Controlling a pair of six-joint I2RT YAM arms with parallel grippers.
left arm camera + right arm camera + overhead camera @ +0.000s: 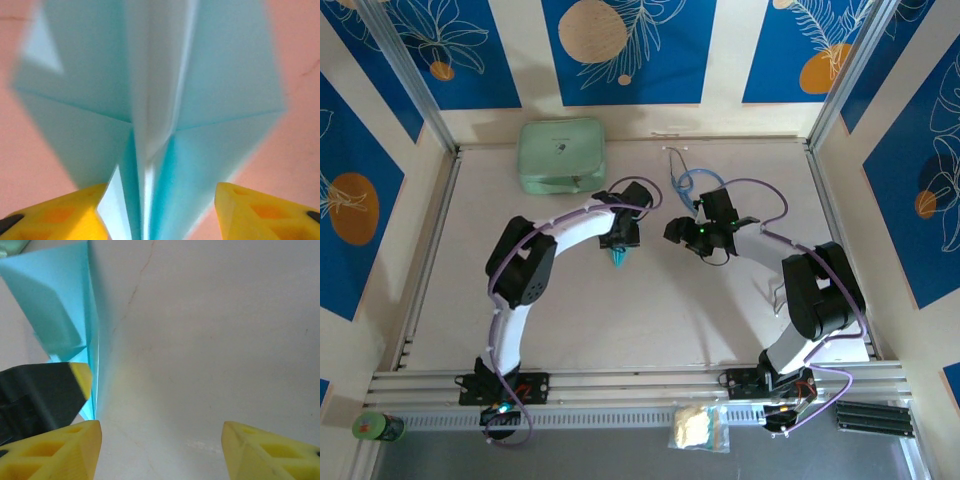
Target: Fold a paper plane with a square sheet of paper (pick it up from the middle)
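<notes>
The paper plane (220, 90) is light-blue paper folded into layered flaps with a raised middle crease. In the left wrist view it lies between the yellow fingertips of my left gripper (160, 215), which stands open around it; a strip of table shows between the paper and the right-hand finger. From above, only the plane's pointed tip (619, 260) sticks out under the left gripper (619, 240). My right gripper (678, 232) is just to the right, open (161, 450) with bare table between its fingers. It sees the paper (50, 300) and a left fingertip (81, 380) at its left.
A mint-green rounded case (561, 155) sits at the back left. A blue-tubed stethoscope (686, 181) lies at the back centre, just behind the right gripper. A small bag (698, 428) rests on the near rail. Walls and rails (640, 383) close in the table.
</notes>
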